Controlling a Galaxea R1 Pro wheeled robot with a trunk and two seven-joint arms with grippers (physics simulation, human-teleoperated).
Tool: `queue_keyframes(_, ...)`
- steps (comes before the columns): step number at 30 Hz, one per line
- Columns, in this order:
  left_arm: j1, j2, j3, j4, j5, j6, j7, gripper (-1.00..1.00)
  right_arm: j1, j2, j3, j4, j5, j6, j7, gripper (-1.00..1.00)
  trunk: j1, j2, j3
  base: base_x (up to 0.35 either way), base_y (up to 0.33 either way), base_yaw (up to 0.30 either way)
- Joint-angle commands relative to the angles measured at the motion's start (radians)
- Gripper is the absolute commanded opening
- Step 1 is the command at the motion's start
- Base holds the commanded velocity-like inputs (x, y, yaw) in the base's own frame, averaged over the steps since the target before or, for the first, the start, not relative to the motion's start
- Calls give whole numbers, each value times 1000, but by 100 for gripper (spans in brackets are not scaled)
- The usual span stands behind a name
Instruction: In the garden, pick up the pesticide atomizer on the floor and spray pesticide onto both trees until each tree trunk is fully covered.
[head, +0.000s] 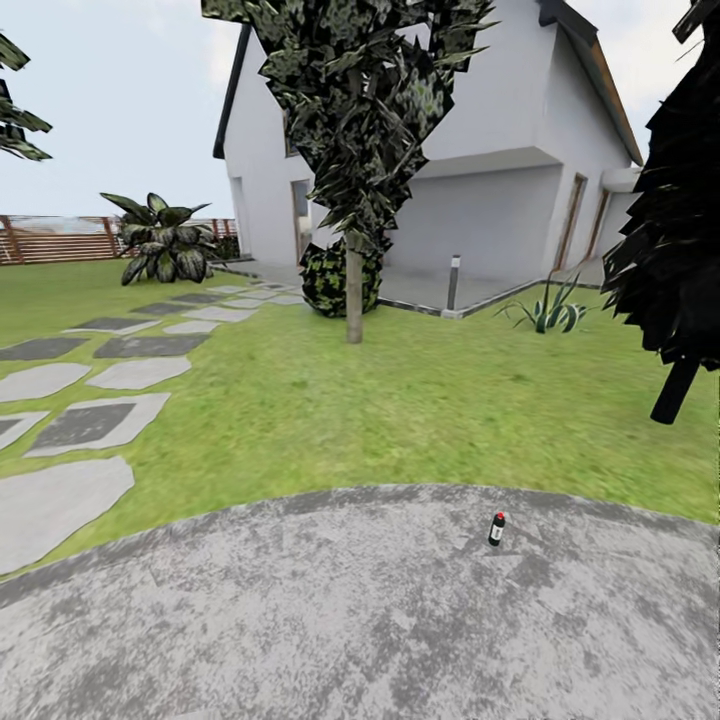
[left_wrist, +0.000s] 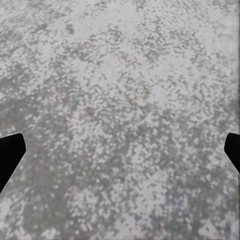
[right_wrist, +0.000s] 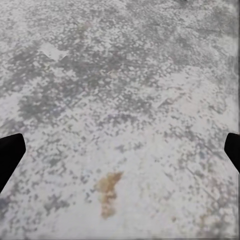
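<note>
The pesticide atomizer (head: 497, 528), a small dark bottle with a white label and a reddish top, stands upright on grey paving (head: 360, 610) near the lawn's edge, right of centre in the head view. A tree with a pale straight trunk (head: 353, 297) and a dark mottled crown rises on the grass beyond it, in front of the white house. My left gripper (left_wrist: 120, 155) is open over bare paving, its dark fingertips (left_wrist: 10, 155) spread far apart. My right gripper (right_wrist: 120, 155) is open too, above paving with a brown stain (right_wrist: 107, 192). Neither holds anything.
Grey stepping stones (head: 95, 420) cross the lawn (head: 400, 410) at the left. A black cypress-like tree (head: 680, 250) stands at the right. A round bush (head: 335, 280), a broad-leaved plant (head: 165, 245), a short lamp post (head: 453, 282) and a slatted fence (head: 60, 238) lie farther back.
</note>
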Motion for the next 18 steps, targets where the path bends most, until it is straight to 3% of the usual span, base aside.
queue_keyframes(1, -1, 0, 1, 1, 1, -3, 0, 100, -1, 0, 0, 1, 0, -3, 0, 100, 0, 0, -1, 0, 0, -55)
queue_keyframes(8, -1, 0, 1, 1, 1, -4, 0, 100, -1, 2, 1, -3, 0, -3, -1, 100, 0, 0, -1, 0, 0, -45)
queue_keyframes(18, -1, 0, 1, 1, 1, -4, 0, 100, -1, 2, 0, -1, 0, -4, 0, 100, 0, 0, 2, 0, 0, -270)
